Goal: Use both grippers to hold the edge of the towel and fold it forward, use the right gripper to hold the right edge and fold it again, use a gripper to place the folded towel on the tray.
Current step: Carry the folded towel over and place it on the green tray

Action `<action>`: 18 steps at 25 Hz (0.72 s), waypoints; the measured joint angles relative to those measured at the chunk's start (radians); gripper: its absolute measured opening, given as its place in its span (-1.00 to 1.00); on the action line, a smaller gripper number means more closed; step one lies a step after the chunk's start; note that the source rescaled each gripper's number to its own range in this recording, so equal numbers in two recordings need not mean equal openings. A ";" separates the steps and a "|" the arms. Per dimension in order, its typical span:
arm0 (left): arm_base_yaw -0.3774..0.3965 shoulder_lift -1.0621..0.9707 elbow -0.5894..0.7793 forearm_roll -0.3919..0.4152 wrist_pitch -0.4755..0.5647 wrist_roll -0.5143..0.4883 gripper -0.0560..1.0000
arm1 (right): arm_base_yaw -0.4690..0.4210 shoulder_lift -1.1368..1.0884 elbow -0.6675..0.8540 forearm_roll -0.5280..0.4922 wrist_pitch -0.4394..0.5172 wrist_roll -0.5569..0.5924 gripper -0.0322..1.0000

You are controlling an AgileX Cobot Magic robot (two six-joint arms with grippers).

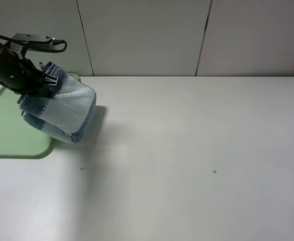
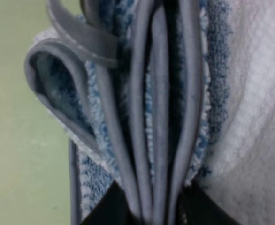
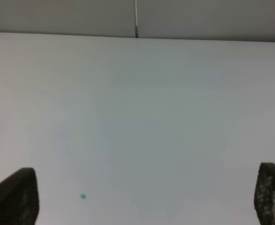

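The folded blue-and-white towel (image 1: 64,110) hangs in the air from my left gripper (image 1: 45,79), over the right edge of the green tray (image 1: 6,135) at the left of the table. In the left wrist view the towel's grey-edged layers (image 2: 151,117) are pinched between the dark fingers (image 2: 110,208), with the tray (image 2: 15,140) below. My right gripper (image 3: 144,194) is open and empty over bare table; it is out of the exterior high view.
The white table (image 1: 187,140) runs from the tray to the right edge. A small green dot (image 1: 214,171) marks it right of centre, and also shows in the right wrist view (image 3: 83,196). A panelled wall (image 1: 147,35) stands behind.
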 joint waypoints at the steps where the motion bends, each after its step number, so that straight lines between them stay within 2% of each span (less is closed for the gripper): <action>1: 0.011 -0.002 0.000 0.007 0.001 0.000 -0.68 | 0.000 0.000 0.000 0.000 0.000 0.000 1.00; 9: 0.100 -0.007 0.000 0.055 0.014 0.000 -0.68 | 0.000 0.000 0.000 0.000 0.000 0.000 1.00; 14: 0.146 -0.007 0.000 0.070 -0.018 0.001 -0.68 | 0.000 0.000 0.000 0.000 0.000 0.000 1.00; 18: 0.182 -0.007 0.001 0.112 -0.035 0.007 -0.68 | 0.000 0.000 0.000 0.000 0.000 0.000 1.00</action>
